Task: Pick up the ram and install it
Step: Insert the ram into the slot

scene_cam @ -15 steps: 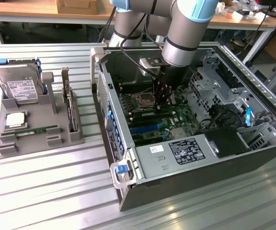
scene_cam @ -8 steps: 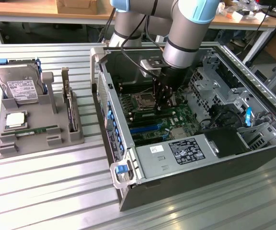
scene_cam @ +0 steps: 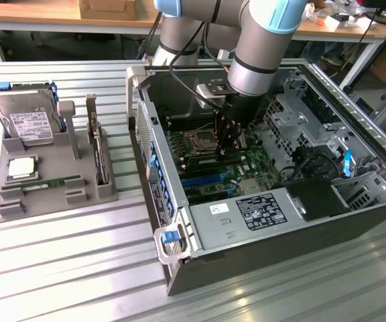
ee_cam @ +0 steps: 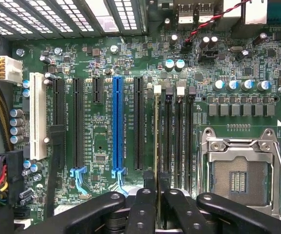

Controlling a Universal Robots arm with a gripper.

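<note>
- Gripper (scene_cam: 231,149): positioned inside the open computer case (scene_cam: 354,201), low over the motherboard (scene_cam: 246,164); its dark fingers (ee_cam: 145,207) are clenched on the ram.
- Ram (ee_cam: 156,136): seen edge-on in the wrist view as a thin strip standing upright, held between the fingers and lined up along the memory slot nearest the blue expansion slot (ee_cam: 117,126). Whether it is fully seated cannot be told.
- Memory slots (ee_cam: 178,131): a row of parallel dark slots, located between the long expansion slots and the processor socket (ee_cam: 238,175).
- Processor socket: metal-framed, open, on the motherboard beside the memory slots.
- Second ram stick (scene_cam: 53,182): standing on its long edge in the grey parts tray (scene_cam: 9,204) on the exterior view's left, well apart from the case.
- Hard drive (scene_cam: 29,121): propped at the tray's rear.
- Processor chip (scene_cam: 21,168): square, silver, resting in the tray near the second stick.
- Expansion card (scene_cam: 98,151): standing upright at the tray's side nearest the case.
</note>
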